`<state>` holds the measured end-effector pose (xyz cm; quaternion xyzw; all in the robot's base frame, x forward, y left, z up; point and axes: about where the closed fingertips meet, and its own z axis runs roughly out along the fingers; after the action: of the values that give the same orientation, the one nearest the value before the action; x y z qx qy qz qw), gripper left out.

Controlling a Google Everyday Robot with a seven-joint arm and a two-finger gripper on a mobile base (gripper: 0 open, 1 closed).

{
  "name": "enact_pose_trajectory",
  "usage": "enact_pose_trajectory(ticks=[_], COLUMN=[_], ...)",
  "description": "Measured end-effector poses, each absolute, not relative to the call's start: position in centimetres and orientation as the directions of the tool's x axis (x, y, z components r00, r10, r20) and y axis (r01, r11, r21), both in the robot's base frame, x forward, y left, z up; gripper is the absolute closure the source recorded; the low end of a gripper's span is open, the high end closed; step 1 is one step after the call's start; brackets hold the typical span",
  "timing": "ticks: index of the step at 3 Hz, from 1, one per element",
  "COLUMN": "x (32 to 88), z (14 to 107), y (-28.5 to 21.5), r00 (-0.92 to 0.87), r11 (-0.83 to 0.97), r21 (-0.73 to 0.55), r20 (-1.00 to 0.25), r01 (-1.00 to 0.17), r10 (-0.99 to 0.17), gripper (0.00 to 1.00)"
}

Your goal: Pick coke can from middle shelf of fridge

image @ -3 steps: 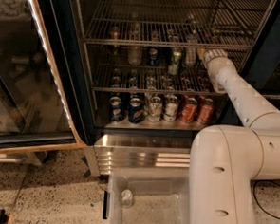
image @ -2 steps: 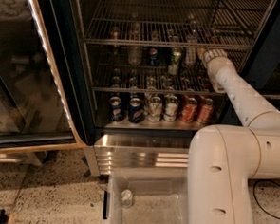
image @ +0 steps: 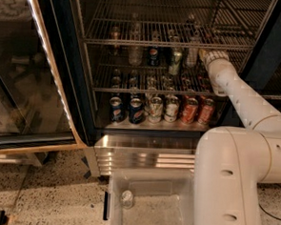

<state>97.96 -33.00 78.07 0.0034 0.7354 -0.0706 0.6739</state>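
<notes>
Fridge (image: 62, 57) is open, with its glass door (image: 22, 88) swung out to the left. Change over the last second: slight. My elbow has moved a little to the right and no can has shifted. My read is that I'm at the grasp, nothing is coming out yet, and the pick is unconfirmed.

The arm reaches in from the lower right and crosses the front rail of the middle shelf (image: 132, 90) at its right end. My claw (image: 207, 55) sits deep over that shelf, under the upper rack (image: 159, 41) and near the right frame post (image: 273, 41). I can't tell whether the claw is open or closed.

Coke can: I can't single it out. Best guess is the right end of the middle shelf, at the claw and masked by my wrist.

Room is tight above (rack) and to the right (post). The green can (image: 176, 62) and Pepsi can (image: 153, 56) stand to the left, apart from the claw. Best exit looks to be straight back along the arm, over the rail. The orange-red cans (image: 198, 111) on the bottom level are not the target.
</notes>
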Motion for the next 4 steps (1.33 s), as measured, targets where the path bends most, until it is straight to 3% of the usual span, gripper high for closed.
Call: enact_pose_trajectory(ticks=[4], x=[94.8], z=[78.2], y=[-32.1], r00=[-0.039], r11=[0.989], r21=[-0.073], r20=[-0.997], r01=[0.130], r10=[-0.068], gripper=[0.40])
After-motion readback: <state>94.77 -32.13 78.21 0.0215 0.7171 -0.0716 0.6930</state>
